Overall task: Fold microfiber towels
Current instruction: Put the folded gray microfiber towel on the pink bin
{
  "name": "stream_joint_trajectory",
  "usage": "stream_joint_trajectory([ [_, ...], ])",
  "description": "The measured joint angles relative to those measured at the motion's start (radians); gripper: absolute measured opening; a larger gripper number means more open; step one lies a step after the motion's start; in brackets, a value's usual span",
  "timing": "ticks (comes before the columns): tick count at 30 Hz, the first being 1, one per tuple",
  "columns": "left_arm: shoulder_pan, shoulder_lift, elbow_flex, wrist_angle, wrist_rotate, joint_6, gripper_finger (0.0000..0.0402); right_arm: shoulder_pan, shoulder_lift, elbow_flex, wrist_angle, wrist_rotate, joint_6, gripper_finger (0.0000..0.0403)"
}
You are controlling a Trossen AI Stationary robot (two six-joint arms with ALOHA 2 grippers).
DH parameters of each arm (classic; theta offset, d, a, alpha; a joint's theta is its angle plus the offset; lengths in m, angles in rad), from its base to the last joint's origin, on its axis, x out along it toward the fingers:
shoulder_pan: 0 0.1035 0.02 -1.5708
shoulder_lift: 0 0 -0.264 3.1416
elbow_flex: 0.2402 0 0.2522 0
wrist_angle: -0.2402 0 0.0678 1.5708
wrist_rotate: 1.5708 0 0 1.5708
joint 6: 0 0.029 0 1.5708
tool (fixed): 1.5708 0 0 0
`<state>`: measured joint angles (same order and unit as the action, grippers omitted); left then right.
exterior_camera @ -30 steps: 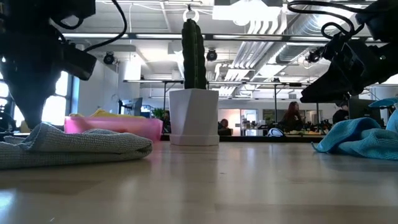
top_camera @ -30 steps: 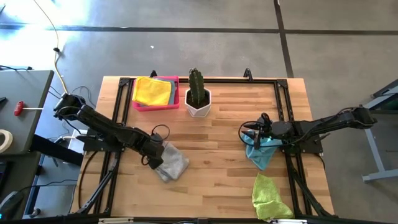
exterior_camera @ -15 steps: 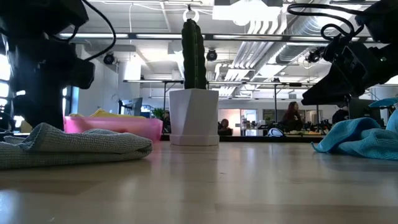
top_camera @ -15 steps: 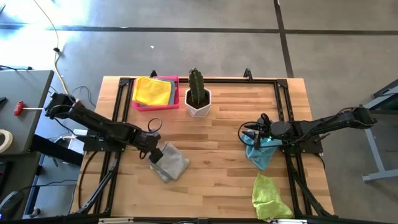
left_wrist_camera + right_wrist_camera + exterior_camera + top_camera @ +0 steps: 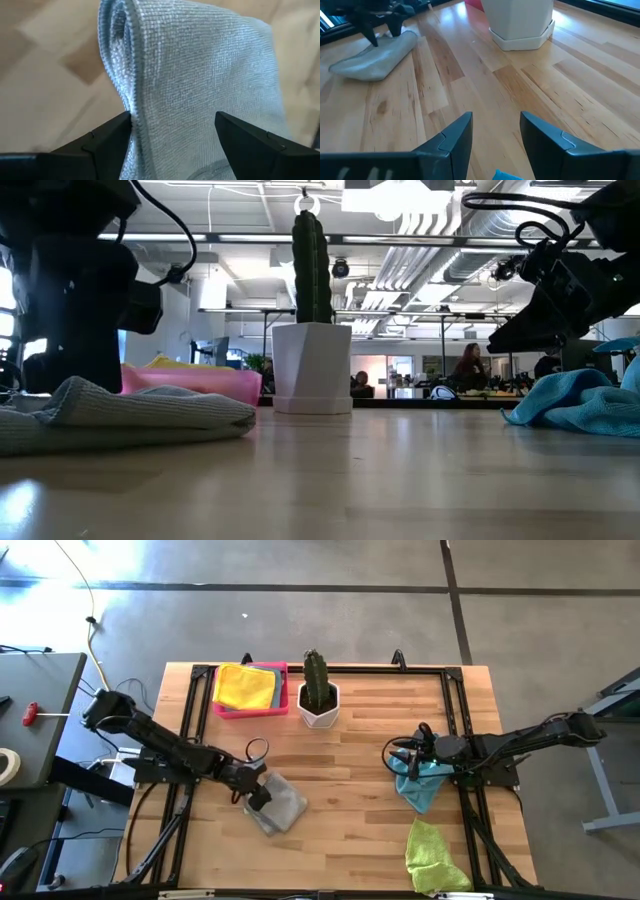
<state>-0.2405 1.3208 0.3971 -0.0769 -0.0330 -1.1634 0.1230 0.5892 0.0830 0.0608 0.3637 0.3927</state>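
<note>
A grey towel (image 5: 285, 805) lies folded on the table's left half. My left gripper (image 5: 260, 792) slants down onto the towel's left end and is open, one finger on either side of its rolled edge (image 5: 125, 75). My right gripper (image 5: 403, 755) hangs open above the wood on the right half, with nothing between its fingers. A light blue towel (image 5: 422, 785) lies crumpled under that arm. A lime green towel (image 5: 435, 855) lies at the near right edge. A yellow towel (image 5: 245, 685) lies in the pink tray (image 5: 282, 710) at the far left. My left gripper has the grey towel's folded left end (image 5: 170, 130) between its open fingers. It comes from the table's left, slanting down. One finger (image 5: 107, 142) stands against the rolled edge and the other (image 5: 255, 147) lies over the cloth. The towel rests flat on the table.
A cactus in a white pot (image 5: 318, 700) stands at the far middle, beside the pink tray. Black rails (image 5: 460, 720) run along the table's far, left and right sides. Bare wood (image 5: 345, 780) lies between the two grippers.
My left gripper has tipped more steeply downward and sunk onto the grey towel's left end. The towel's right edge has shifted slightly toward the table's right.
</note>
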Motion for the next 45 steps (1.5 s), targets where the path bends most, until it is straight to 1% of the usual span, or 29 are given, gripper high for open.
stream_joint_trajectory([
  [4, -0.027, 0.044, -0.002, 0.092, -0.01, -0.009, 0.0279, 0.0, 0.0, 0.0, 0.0, 0.0, 0.0, 0.0156],
  [7, -0.031, 0.071, 0.0, 0.112, -0.031, -0.009, 0.0264, 0.0, 0.0, 0.0, -0.003, 0.0, 0.0, 0.0156],
  [12, -0.03, 0.118, 0.003, 0.147, -0.086, -0.009, 0.0209, 0.0, 0.0, 0.0, -0.012, 0.0, 0.0, 0.0156],
  [16, -0.029, 0.128, -0.003, 0.182, -0.093, 0.038, 0.0162, 0.0, 0.0, 0.0, -0.014, 0.0, 0.0, 0.0156],
  [20, -0.028, 0.131, -0.005, 0.182, -0.095, 0.049, 0.0117, 0.0, 0.0, 0.0, -0.019, 0.0, 0.0, 0.0156],
  [22, -0.028, 0.132, -0.007, 0.183, -0.095, 0.061, 0.0086, 0.0, 0.0, 0.0, -0.019, 0.0, 0.0, 0.0156],
  [25, -0.027, 0.131, -0.007, 0.183, -0.087, 0.081, 0.0026, 0.0, 0.0, 0.0, -0.02, 0.0, 0.0, 0.0156],
  [26, -0.027, 0.128, -0.007, 0.182, -0.072, 0.09, 0.0014, 0.0, 0.0, 0.0, -0.02, 0.0, 0.0, 0.0156],
  [31, -0.028, 0.124, 0.025, 0.148, -0.009, 0.164, 0.0009, 0.0, 0.0, 0.0, -0.02, 0.0, 0.0, 0.0156],
  [34, -0.015, 0.122, 0.1, -0.017, 0.007, 0.256, 0.0004, 0.0, 0.0, 0.0, -0.02, 0.0, 0.0, 0.0156],
  [37, 0.013, 0.123, 0.21, -0.274, -0.006, 0.387, 0.0003, 0.0, 0.0, 0.0, -0.021, 0.0, 0.0, 0.0156],
  [41, 0.064, 0.122, 0.367, -0.585, -0.144, 0.573, 0.0002, 0.0, 0.0, 0.0, -0.021, 0.0, 0.0, 0.0156],
  [45, 0.136, 0.12, 0.479, -0.803, -0.323, 0.7, 0.0001, 0.0, 0.0, 0.0, -0.021, 0.0, 0.0, 0.0156],
])
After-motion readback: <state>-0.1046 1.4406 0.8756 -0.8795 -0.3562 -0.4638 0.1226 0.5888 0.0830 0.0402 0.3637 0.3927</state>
